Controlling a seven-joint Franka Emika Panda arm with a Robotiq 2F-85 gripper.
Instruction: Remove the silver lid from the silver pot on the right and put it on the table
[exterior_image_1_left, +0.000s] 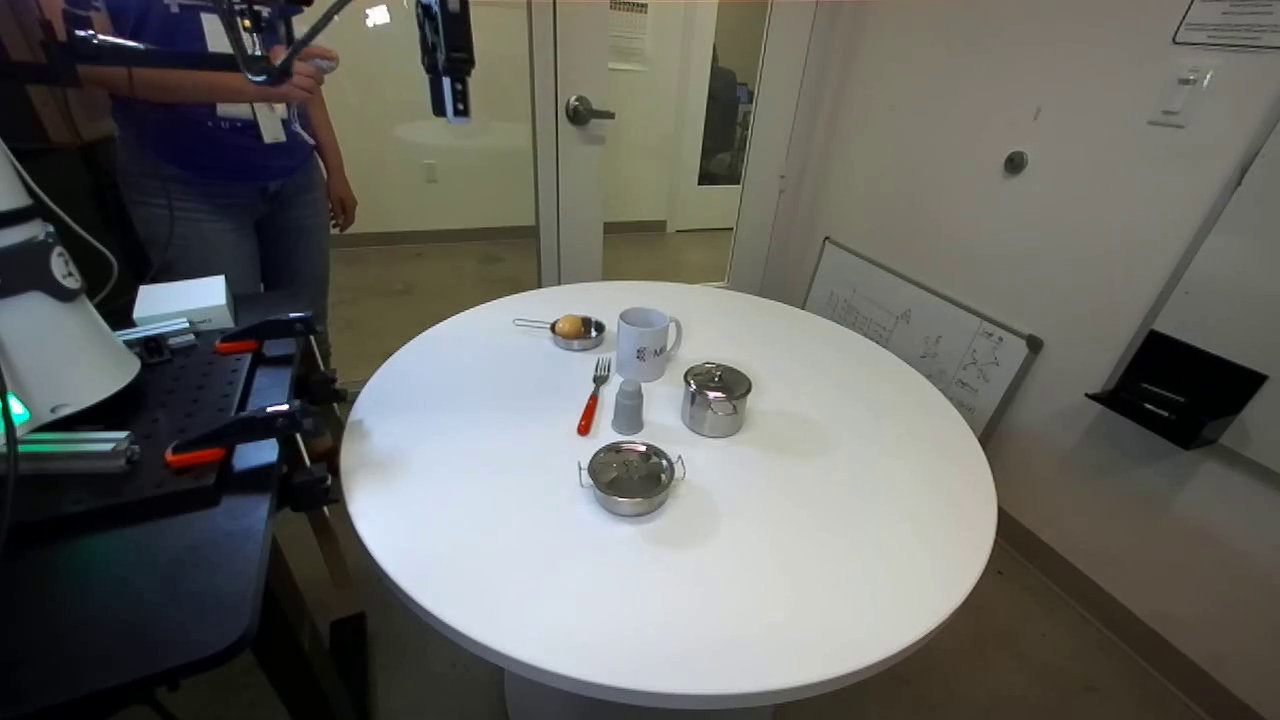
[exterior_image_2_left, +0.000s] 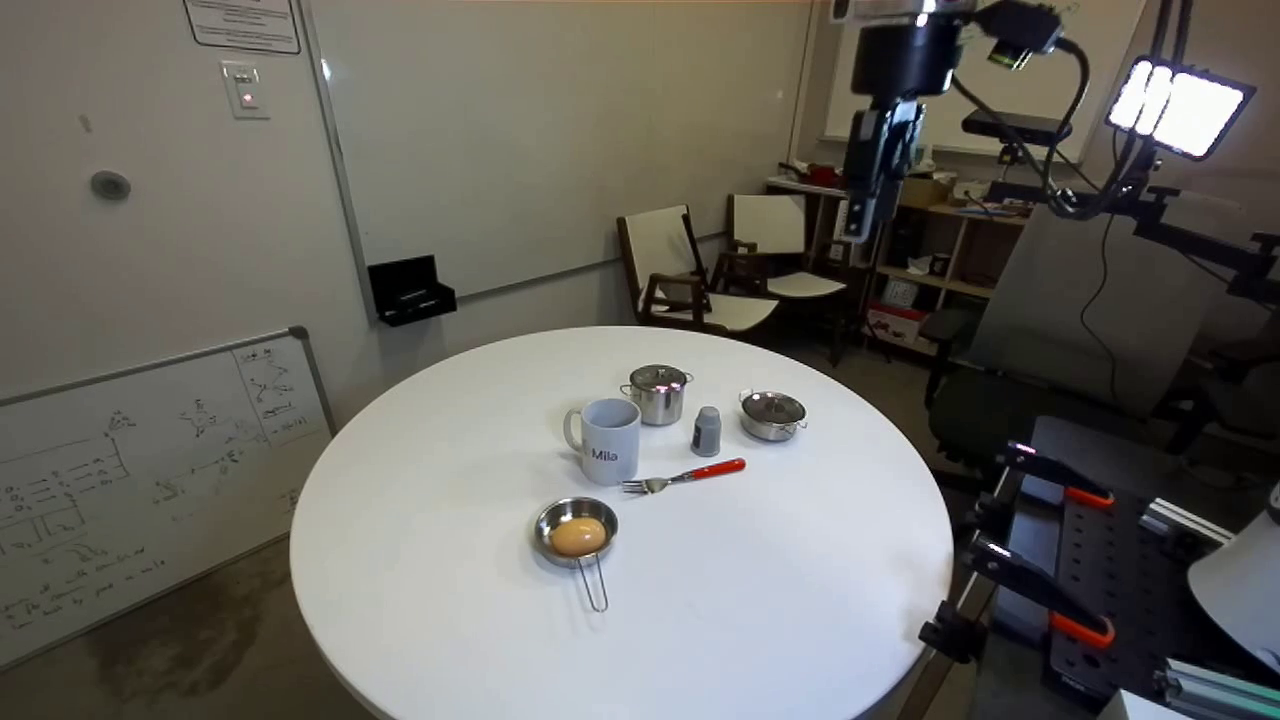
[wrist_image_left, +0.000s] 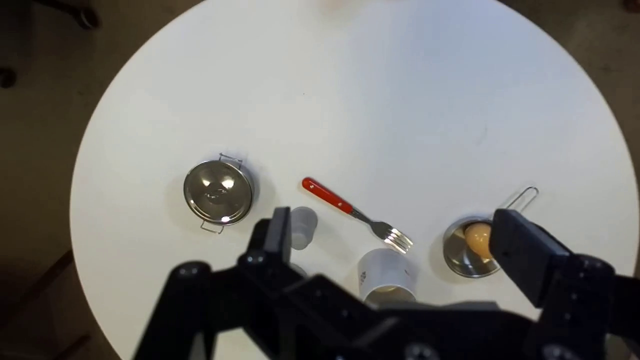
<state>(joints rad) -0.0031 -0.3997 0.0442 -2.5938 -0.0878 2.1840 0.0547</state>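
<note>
The small silver pot (exterior_image_1_left: 714, 416) (exterior_image_2_left: 662, 406) stands upright on the white round table (exterior_image_1_left: 820, 560) (exterior_image_2_left: 450, 600) (wrist_image_left: 325, 75). The silver lid (exterior_image_1_left: 717, 378) (exterior_image_2_left: 657, 376) rests on top of the pot, with a small handle in its middle. In the wrist view the pot is mostly or wholly hidden behind my gripper's left finger. My gripper (exterior_image_1_left: 457, 112) (exterior_image_2_left: 862, 232) (wrist_image_left: 395, 225) hangs high above the table, well apart from the pot. In the wrist view its fingers are wide apart with nothing held between them.
A wider, lower silver pot (exterior_image_1_left: 632, 480) (exterior_image_2_left: 772, 415) (wrist_image_left: 218, 192), a grey shaker (exterior_image_1_left: 628, 408) (exterior_image_2_left: 706, 432) (wrist_image_left: 303, 227) and a pale mug (exterior_image_1_left: 642, 345) (exterior_image_2_left: 609, 440) (wrist_image_left: 385, 272) stand close by. A red-handled fork (wrist_image_left: 327, 196) and a small pan (exterior_image_2_left: 575, 510) with an egg also lie there.
</note>
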